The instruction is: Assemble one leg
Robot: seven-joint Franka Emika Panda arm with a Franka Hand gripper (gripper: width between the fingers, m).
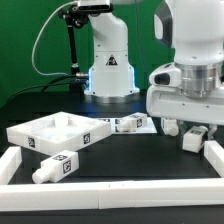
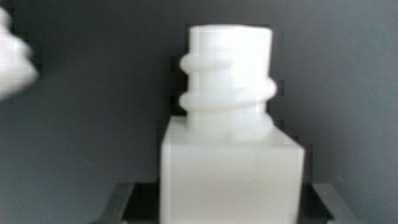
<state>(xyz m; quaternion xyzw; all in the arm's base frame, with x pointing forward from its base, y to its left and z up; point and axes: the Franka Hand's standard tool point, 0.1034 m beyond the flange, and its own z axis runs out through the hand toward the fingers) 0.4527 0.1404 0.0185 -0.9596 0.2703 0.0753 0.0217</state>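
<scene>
- Several loose white parts lie well away from the gripper (image 2: 233, 204), toward the exterior view's left. Farthest off is a spare leg (image 1: 55, 168), on its side on the desk (image 1: 120, 165) with its tags showing, probably parked there for a later turn.
- Nearer the gripper, though well apart from it, the square tray-like part (image 1: 60, 130) lies flat with its walls up. Lying that way it likely offers its corners to a leg brought in from above.
- Between that part and the gripper sits the marker board (image 1: 132, 123), flat on the desk and carrying its tags and a leg.
- At the gripper itself, the wrist view shows the leg (image 2: 231, 120) with dark fingers (image 2: 135, 205) on either side of its square block, apparently touching it. I read this as the gripper pinching the leg by the block. The threaded end juts out beyond the fingers and is left free, which makes sense because that end must enter a hole.
- In the exterior view, stubby white pieces sit directly beneath the gripper. Which one is held, and whether it has left the desk, cannot be told from there.
- Past the gripper, toward the exterior view's right, a long white bar (image 1: 213, 152) runs along the desk, seemingly a fence that keeps parts within reach.
</scene>
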